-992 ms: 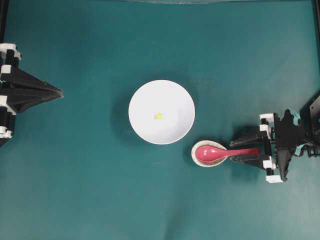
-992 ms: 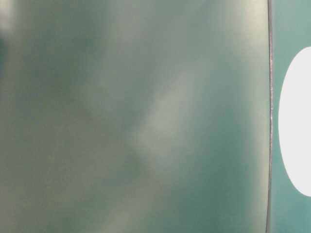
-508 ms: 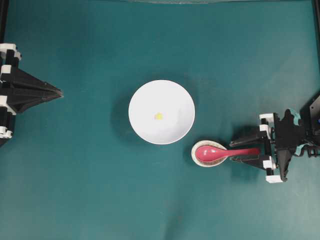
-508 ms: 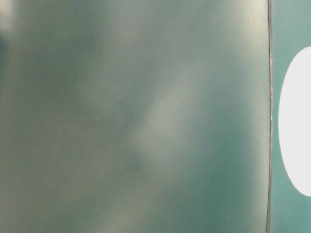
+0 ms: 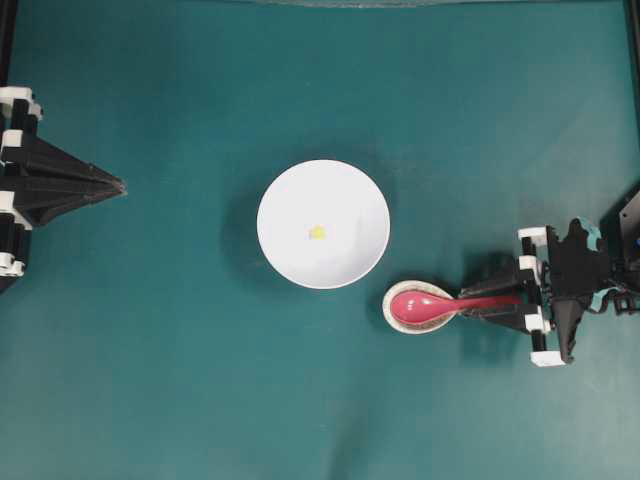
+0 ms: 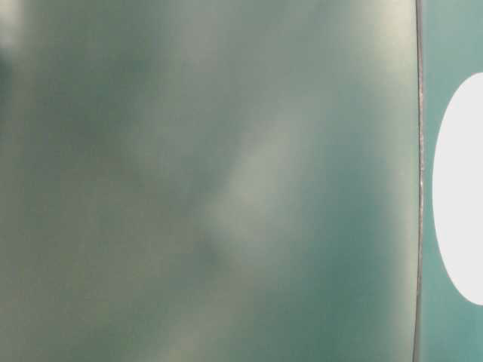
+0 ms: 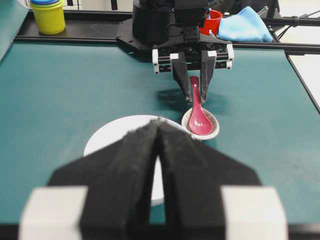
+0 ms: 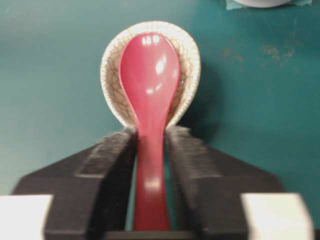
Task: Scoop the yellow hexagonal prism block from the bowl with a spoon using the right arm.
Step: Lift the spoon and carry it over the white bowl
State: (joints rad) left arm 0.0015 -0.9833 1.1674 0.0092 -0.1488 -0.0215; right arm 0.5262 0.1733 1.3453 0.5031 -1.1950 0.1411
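The white bowl (image 5: 340, 195) sits mid-table, with the tiny yellow hexagonal prism block (image 5: 317, 232) near its centre. The pink-red spoon (image 5: 420, 305) lies with its scoop in a small speckled spoon rest (image 5: 392, 297), just right of and in front of the bowl. My right gripper (image 5: 475, 302) is shut on the spoon's handle. In the right wrist view its blurred fingers (image 8: 112, 150) hug the handle of the spoon (image 8: 150, 75). My left gripper (image 5: 120, 186) is shut and empty at the far left. Its tips (image 7: 159, 121) hide part of the bowl (image 7: 107, 142).
Beyond the table's far edge in the left wrist view stand a yellow cup (image 7: 48, 15), a red cup (image 7: 212, 20) and a blue cloth (image 7: 243, 25). The table-level view is mostly blur, with the bowl (image 6: 460, 188) at its right edge.
My right gripper's fingers have closed in from wide open onto the spoon's handle. The spoon, bowl, block and left arm have not moved.
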